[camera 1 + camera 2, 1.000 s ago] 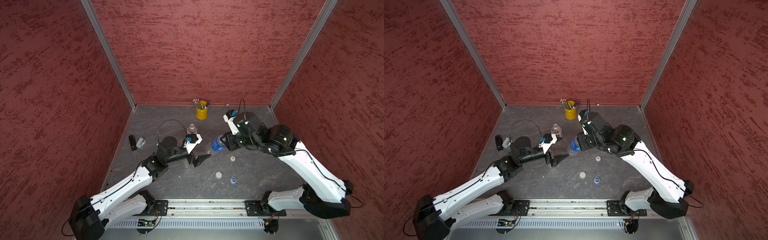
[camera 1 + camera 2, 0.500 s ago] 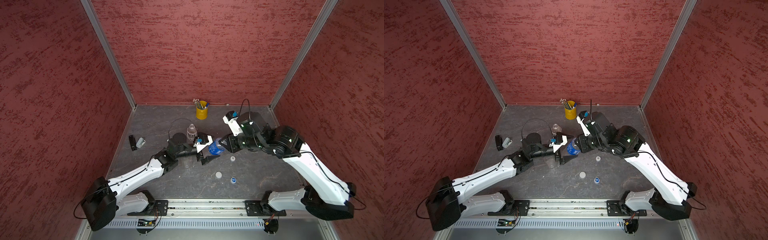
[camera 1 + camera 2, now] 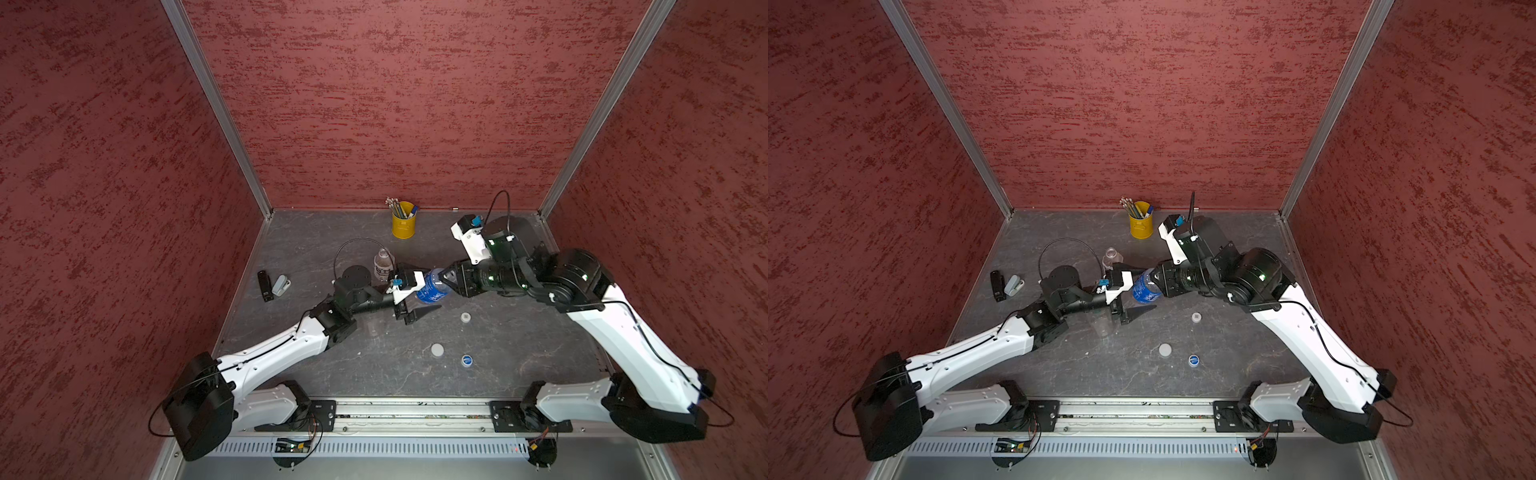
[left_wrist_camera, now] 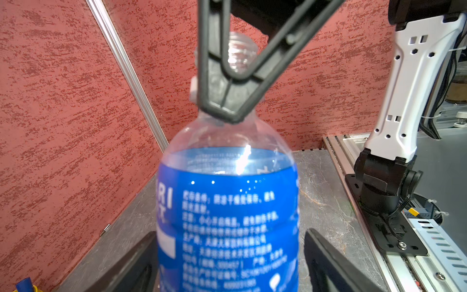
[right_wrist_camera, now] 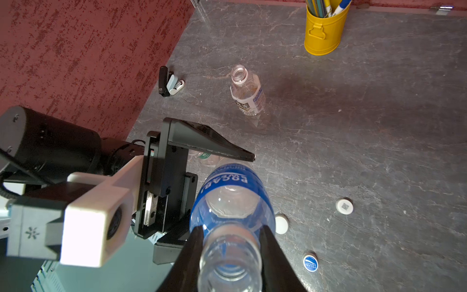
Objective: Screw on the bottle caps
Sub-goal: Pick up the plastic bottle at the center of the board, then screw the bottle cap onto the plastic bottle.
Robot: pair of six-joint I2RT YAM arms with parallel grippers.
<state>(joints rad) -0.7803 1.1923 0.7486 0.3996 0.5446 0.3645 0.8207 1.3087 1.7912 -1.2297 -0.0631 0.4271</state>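
Right gripper (image 5: pixel 231 232): we see its jaws pinching the open neck of the blue-labelled bottle (image 3: pixel 433 291), as they did a second ago.
Blue-labelled bottle: uncapped and carried tilted above the middle of the tabletop (image 3: pixel 519 353), with its mouth toward 2 o'clock. In both top views it has hardly shifted.
Left gripper (image 4: pixel 228 255): a second ago it stood apart at 9 o'clock of that bottle. Now we find it reached in, with its jaws spread on either side of the labelled body. The left wrist view shows a gap on one side.
White-labelled bottle (image 3: pixel 382 266): upright and uncapped at 10 o'clock of the held one. The left arm has passed it, and it has not moved.
Caps: the small white cap (image 3: pixel 465 317), the wide white cap (image 3: pixel 436 350) and the blue-and-white cap (image 3: pixel 466 360) lie loose at 5 o'clock of the held bottle, just where they lay before.
Yellow pencil cup (image 3: pixel 403 224): at 11 o'clock by the back wall, unchanged.
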